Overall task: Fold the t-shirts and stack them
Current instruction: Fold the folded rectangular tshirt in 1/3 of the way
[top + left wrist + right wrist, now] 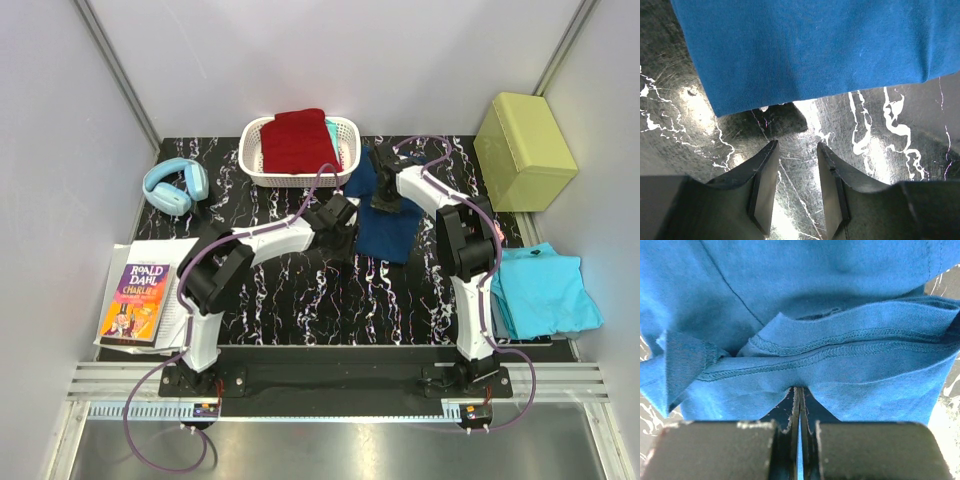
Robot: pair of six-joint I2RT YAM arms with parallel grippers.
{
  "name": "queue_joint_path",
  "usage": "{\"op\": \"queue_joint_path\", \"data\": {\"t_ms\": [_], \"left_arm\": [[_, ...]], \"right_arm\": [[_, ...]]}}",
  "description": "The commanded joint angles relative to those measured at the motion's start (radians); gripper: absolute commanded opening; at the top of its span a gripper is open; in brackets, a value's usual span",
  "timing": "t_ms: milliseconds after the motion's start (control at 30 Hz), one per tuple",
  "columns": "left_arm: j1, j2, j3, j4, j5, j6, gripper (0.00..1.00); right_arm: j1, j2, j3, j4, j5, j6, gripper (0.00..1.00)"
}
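Two grippers at a blue t-shirt on a black marbled table.
Nearest the bases, a turquoise t-shirt lies well to the right of the right gripper. The left gripper stands part-spread and empty, the blue shirt's edge just beyond its fingertips. The right gripper, fingers pressed together, pinches that shirt's hemmed fold. Beyond both, a dark red t-shirt fills a white basket.

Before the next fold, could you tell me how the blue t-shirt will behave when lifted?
The blue t-shirt is probably floppy: its hem bunches in folds at the shut right gripper. Thin knit cloth, so likely light; unheld parts should sag and drag.
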Motion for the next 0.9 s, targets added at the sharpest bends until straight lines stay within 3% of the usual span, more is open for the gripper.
{"op": "queue_joint_path", "data": {"t_ms": [0,133,300,567,867], "left_arm": [[0.003,-0.076,0.002,0.029,-0.049,0.001,0.41],[0.011,-0.053,0.068,0.020,-0.065,0.021,0.45],[0.023,0.017,0.181,-0.004,-0.060,0.027,0.57],[0.079,0.137,0.286,-0.029,-0.006,0.010,0.54],[0.077,0.141,0.148,0.006,0.021,-0.022,0.50]], "right_arm": [[-0.003,-0.004,0.009,-0.001,0.026,0.011,0.00],[-0.003,-0.010,-0.010,-0.001,0.031,0.008,0.00],[-0.001,-0.016,-0.022,-0.001,0.039,-0.001,0.00],[-0.003,-0.015,-0.021,-0.001,0.023,0.002,0.00],[-0.003,0.001,-0.013,-0.001,0.025,-0.006,0.00]]}}
